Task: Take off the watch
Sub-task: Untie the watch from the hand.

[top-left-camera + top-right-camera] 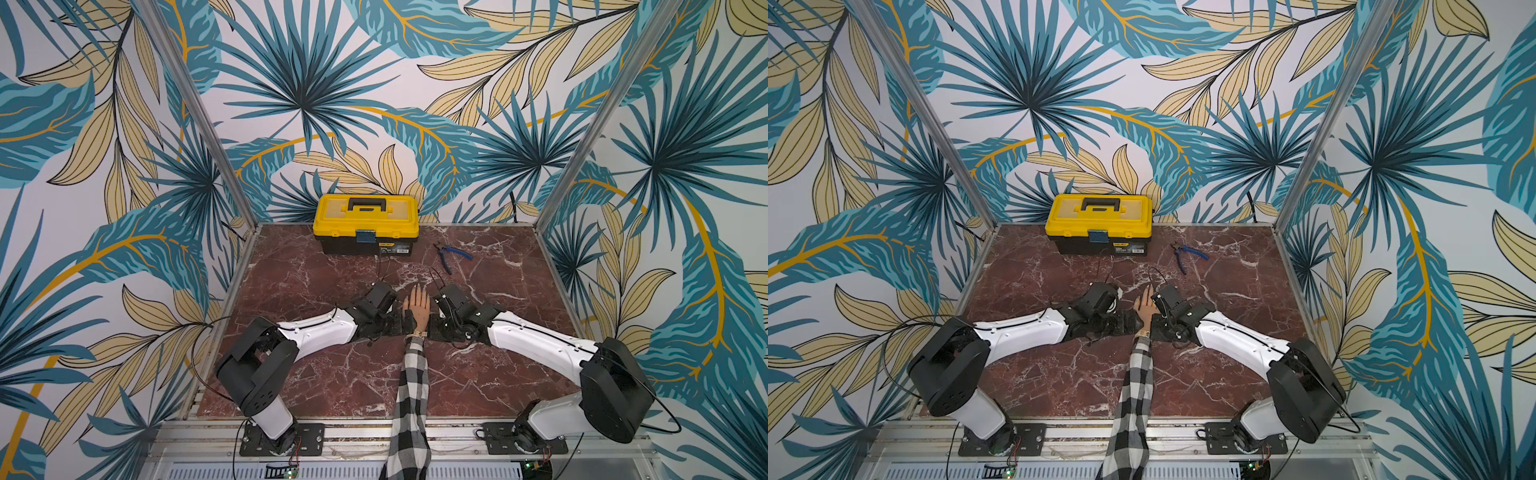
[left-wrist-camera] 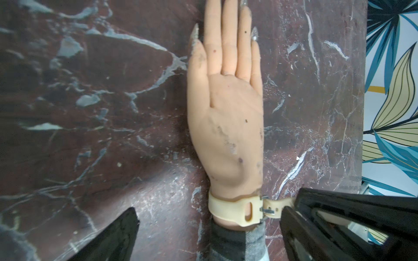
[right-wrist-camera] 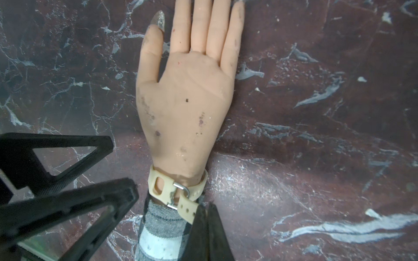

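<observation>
Cream watch [image 3: 166,192] is wrapping the wrist of the mannequin hand [image 3: 185,101], its loose strap tail lying pinched in the right end effector [image 3: 204,208]; the left end effector [image 3: 124,166] is hovering spread just beside the wrist.

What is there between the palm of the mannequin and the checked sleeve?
The watch, strapped around the wrist, lies between the palm and the sleeve; both wrist views show it.
</observation>
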`<state>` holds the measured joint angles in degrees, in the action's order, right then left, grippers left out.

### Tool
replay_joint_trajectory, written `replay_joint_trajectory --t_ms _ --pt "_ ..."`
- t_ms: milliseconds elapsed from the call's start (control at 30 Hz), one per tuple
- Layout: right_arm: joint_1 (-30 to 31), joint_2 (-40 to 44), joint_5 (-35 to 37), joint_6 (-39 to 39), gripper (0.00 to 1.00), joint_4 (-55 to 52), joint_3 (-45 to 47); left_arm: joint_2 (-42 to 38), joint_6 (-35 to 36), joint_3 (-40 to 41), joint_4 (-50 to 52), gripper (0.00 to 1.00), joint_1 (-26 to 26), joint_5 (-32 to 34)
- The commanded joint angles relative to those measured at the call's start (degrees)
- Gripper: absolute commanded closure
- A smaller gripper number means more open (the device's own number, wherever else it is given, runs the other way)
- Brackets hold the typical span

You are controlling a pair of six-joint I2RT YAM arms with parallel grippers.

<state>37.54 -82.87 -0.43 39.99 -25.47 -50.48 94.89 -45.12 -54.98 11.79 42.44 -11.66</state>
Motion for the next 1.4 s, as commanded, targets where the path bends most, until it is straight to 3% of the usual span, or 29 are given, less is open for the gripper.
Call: replay_joint_trajectory --t_ms 0,633,1367 --pt "-0.1 -0.4 -0.1 0.6 1.0 -0.1 1.8 1.5 1.3 -2.1 0.5 0.01 1.0 -0.3" --pt "-0.1 -0.6 -0.5 0.9 1.0 2.2 3.0 5.6 5.5 -10.2 11.9 0.02 5.8 9.6" --pt "0.0 -0.6 -0.2 0.9 1.0 2.3 3.2 6.7 5.8 -11.2 13.6 0.02 6.5 13.7"
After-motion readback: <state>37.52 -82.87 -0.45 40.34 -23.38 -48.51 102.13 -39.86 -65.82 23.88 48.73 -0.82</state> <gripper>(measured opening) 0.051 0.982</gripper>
